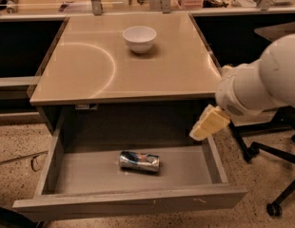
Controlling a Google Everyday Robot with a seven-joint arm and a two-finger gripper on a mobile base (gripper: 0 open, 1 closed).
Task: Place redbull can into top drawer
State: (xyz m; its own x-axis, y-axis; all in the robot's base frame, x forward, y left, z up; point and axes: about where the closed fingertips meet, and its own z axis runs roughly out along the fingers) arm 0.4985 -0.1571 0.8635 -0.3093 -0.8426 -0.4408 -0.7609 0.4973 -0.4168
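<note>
Redbull can (139, 161) lies on its side on the pale bottom of the top drawer (133, 203), about midway across and nearer the front panel than the back, touching neither side wall. Above it, the tan worktop (162, 75) spreads widest of all, with a faint curved mark across its left half. The top drawer stands pulled well out beneath the worktop's front edge, its flat grey front panel nearest the camera. A bulky white arm (261, 84) reaches in from the right, past the worktop's right front corner. A white bowl (140, 38) stands upright toward the back of the worktop. The cream-coloured gripper (209, 122) hangs tilted over the drawer's right wall, well apart from the can; whether it is released or clenched cannot be told.
</note>
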